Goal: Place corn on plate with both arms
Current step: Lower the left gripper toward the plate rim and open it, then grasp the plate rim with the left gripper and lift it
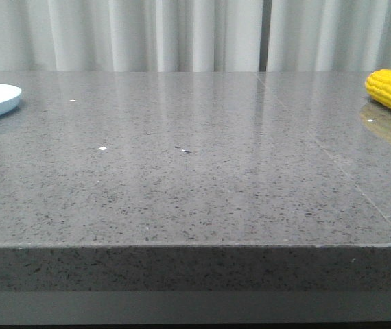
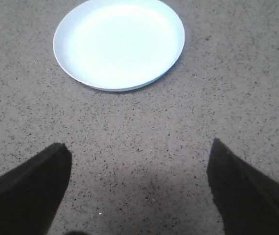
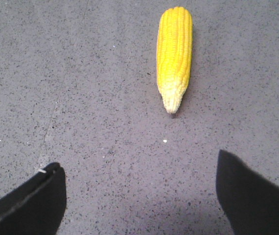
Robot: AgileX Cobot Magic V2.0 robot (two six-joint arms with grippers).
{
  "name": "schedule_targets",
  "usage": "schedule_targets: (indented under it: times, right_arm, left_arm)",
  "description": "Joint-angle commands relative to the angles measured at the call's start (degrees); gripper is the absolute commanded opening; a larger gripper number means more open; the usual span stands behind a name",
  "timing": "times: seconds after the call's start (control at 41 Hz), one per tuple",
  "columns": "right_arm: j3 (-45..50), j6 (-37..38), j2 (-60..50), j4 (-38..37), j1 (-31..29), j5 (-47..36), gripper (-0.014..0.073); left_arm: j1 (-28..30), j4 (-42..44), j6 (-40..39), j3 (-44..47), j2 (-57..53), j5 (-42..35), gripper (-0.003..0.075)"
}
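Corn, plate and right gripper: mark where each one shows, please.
corn [image 3: 174, 51], right wrist view, on the yellow kernel rows at mid cob.
plate [image 2: 71, 63], left wrist view, on its raised rim.
right gripper [image 3: 139, 196], right wrist view, midway between its two open dark fingertips, over bare table.

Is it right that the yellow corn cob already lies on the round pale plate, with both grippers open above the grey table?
Not quite. The bright yellow corn cob lies on the bare grey speckled table, not on the round pale blue-white plate, which is empty in the left wrist view. The front view shows them at opposite edges. Left gripper and right gripper are both open.
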Motion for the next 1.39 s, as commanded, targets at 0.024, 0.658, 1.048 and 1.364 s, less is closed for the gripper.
schedule_targets:
  times: [0.024,0.658,1.048,1.364]
  right_arm:
    - [-1.6,-0.2,0.1,-0.6,-0.3,-4.4,0.0646]
    - [-1.6,-0.2,0.1,-0.6,-0.3,-4.4,0.0646]
    - [-1.6,-0.2,0.1,-0.6,-0.3,-4.4,0.0646]
    - [-1.6,-0.2,0.1,-0.6,-0.3,-4.4,0.0646]
  left_arm:
    - [-0.1,2.9,0.0,-4.7,3.9,-0.4,0.0566]
    - [18.7,-13.9,12.3,-23.2,28.9,4.3,0.0565]
    - [22.9,-26.4,15.7,-33.0,43.5,0.9,0.0565]
    - [22.9,-28.9,17.0,-41.2,52.7,1.1,0.0565]
